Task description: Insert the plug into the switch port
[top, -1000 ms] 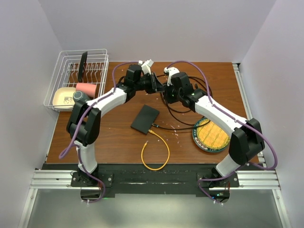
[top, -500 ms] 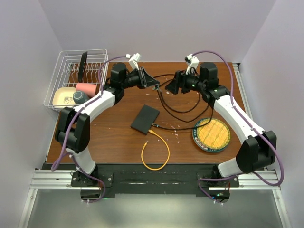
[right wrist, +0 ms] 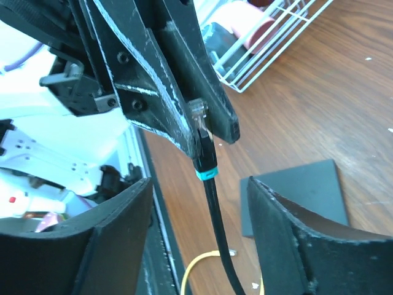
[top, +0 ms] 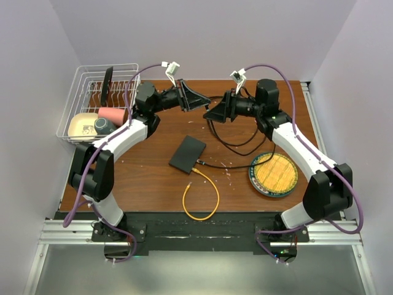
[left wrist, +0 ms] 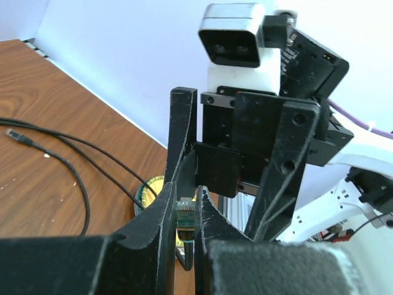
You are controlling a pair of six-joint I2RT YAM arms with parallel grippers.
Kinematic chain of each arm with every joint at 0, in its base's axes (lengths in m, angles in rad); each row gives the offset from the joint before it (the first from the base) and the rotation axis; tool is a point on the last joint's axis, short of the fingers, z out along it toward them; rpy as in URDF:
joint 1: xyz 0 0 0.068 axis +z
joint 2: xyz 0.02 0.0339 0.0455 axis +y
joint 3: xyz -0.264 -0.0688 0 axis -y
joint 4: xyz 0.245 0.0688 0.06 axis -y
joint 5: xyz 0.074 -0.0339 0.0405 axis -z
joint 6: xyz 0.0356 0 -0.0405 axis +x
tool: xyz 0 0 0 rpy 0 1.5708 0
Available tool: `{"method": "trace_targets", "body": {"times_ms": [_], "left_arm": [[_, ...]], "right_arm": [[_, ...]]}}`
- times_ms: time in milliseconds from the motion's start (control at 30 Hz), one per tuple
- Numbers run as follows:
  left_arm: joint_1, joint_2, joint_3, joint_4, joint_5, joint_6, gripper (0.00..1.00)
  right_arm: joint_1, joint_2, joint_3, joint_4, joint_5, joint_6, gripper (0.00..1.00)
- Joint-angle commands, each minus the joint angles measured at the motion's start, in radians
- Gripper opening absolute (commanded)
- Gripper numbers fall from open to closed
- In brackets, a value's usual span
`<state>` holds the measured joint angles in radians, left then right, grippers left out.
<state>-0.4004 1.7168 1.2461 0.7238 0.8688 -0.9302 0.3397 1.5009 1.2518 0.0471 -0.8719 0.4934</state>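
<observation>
The plug (left wrist: 185, 214), clear-tipped with a teal band on its black boot, is pinched between my left gripper's (left wrist: 185, 206) shut fingers, high above the table. In the right wrist view the same plug (right wrist: 201, 136) hangs from those fingers, and its black cable (right wrist: 216, 215) drops between the spread fingers of my right gripper (right wrist: 199, 187), which is open and holds nothing. From above, the left gripper (top: 201, 101) and right gripper (top: 210, 114) face each other tip to tip at the back of the table. The switch (top: 187, 153) lies flat at mid-table, below both.
A white wire dish rack (top: 80, 92) with crockery stands at the back left. A round yellow-and-dark plate (top: 273, 174) lies at the right. A yellow cable (top: 206, 200) loops near the front edge. Black cable (top: 236, 142) trails between the switch and the grippers.
My right gripper has opened and moved up, off the plug. The left gripper has kept its hold on the plug and swung up.
</observation>
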Motion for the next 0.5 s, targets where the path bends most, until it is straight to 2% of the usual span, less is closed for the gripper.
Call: {"method": "trace_targets", "body": {"times_ms": [0, 267, 467], "left_arm": [[-0.002, -0.034, 0.003, 0.092, 0.052, -0.041, 0.0], [-0.003, -0.043, -0.007, 0.104, 0.067, -0.042, 0.0], [-0.003, -0.037, -0.007, 0.126, 0.07, -0.061, 0.0]], "right_arm": [[-0.013, -0.001, -0.008, 0.126, -0.038, 0.103, 0.61], [-0.027, -0.002, -0.014, 0.158, -0.029, 0.132, 0.46], [-0.027, 0.009, -0.026, 0.177, -0.044, 0.143, 0.47]]}}
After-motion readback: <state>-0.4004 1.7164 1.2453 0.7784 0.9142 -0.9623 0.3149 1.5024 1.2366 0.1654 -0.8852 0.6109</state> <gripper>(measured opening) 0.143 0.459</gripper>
